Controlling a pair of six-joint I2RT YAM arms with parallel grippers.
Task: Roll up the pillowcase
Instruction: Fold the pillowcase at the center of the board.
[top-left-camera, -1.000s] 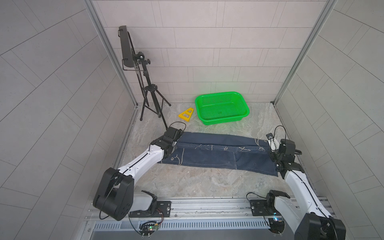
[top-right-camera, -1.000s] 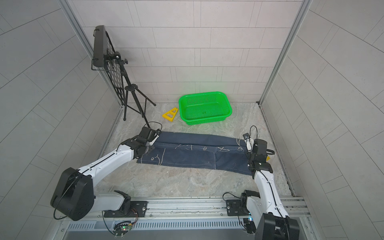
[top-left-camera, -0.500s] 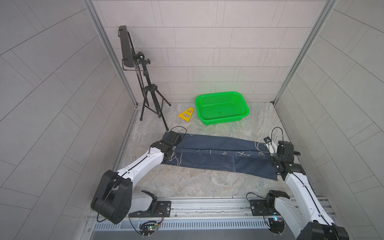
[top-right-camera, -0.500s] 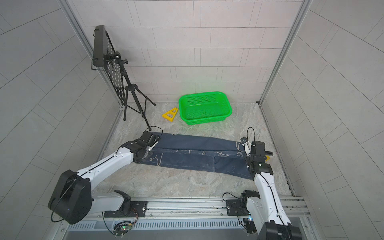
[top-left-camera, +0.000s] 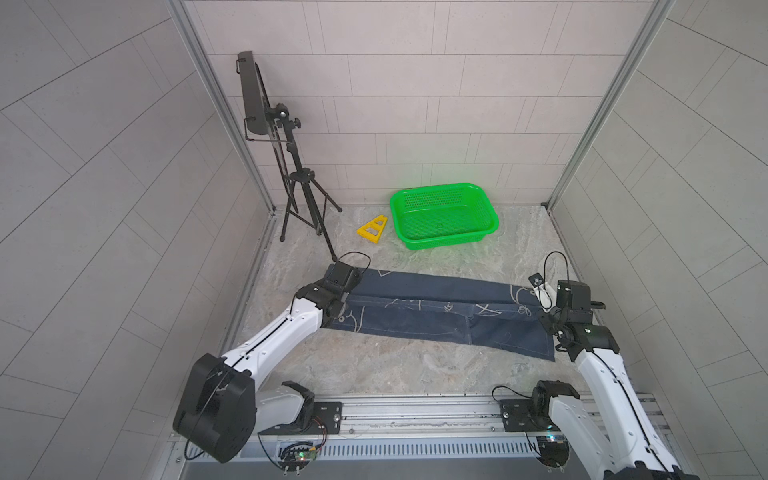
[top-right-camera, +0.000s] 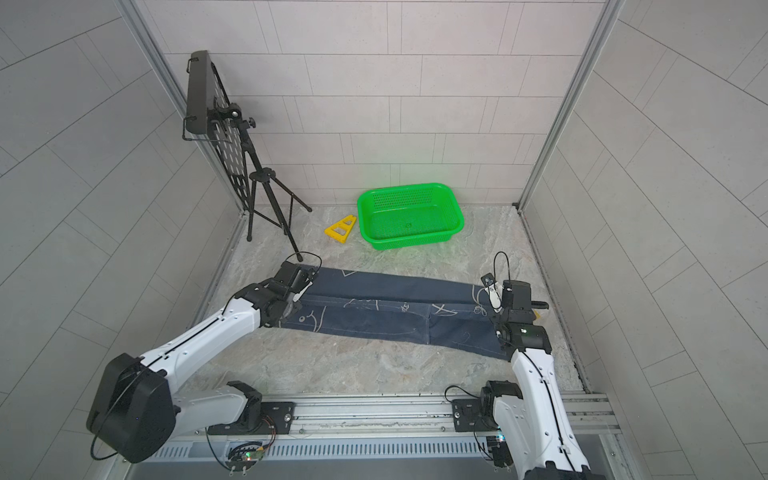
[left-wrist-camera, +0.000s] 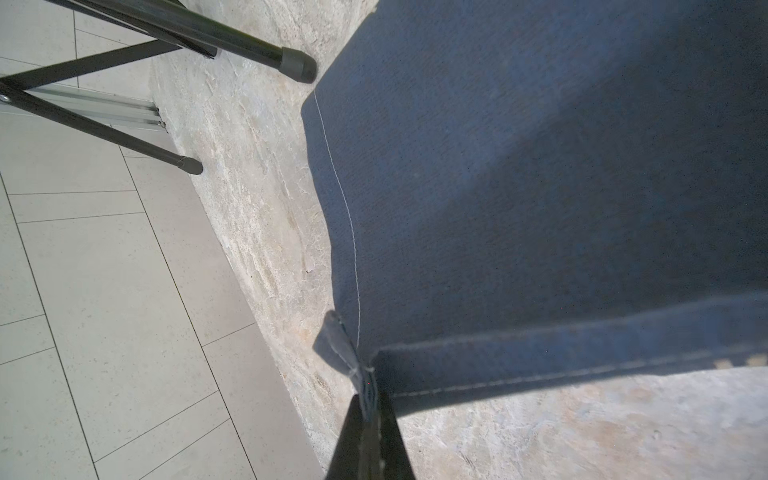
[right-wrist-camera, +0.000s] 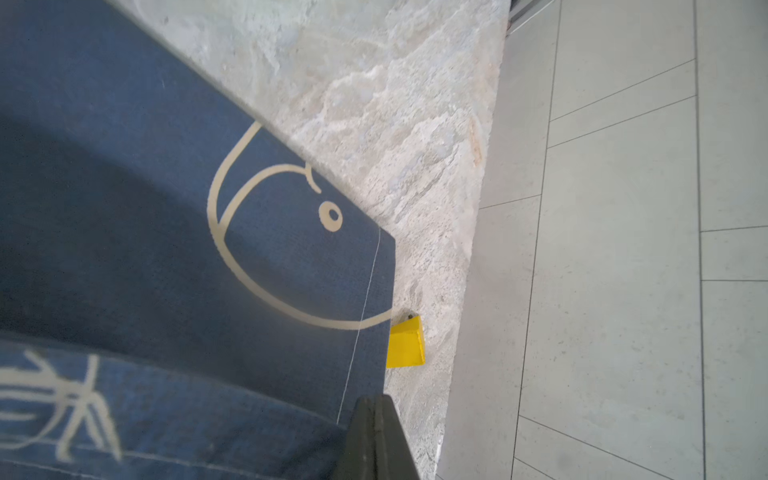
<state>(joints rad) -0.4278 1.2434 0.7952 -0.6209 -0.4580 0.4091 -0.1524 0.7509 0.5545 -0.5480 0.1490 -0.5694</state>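
Pillowcase (top-left-camera: 436, 316) flat on worktop (top-left-camera: 374, 365) — a long dark-blue band running left to right, folded lengthwise, with a stitched hem along the middle between the two grips. Left fingers (left-wrist-camera: 349, 440) pressed together, pinching the hem corner at the left end. Right fingers (right-wrist-camera: 365, 440) likewise closed on the cloth edge at the right end, near a small yellow block (right-wrist-camera: 405, 347).

Judged light and limp, with no stiffness of its own — likely to sag between the grips and slide easily on the stone-look surface. Best held at both ends of the same hem, where the cloth is thickest, and kept taut for an even roll.

Tripod foot (left-wrist-camera: 297, 66) just beside the far left corner: possible snag. Green basket (top-left-camera: 444, 216) well apart, far side.
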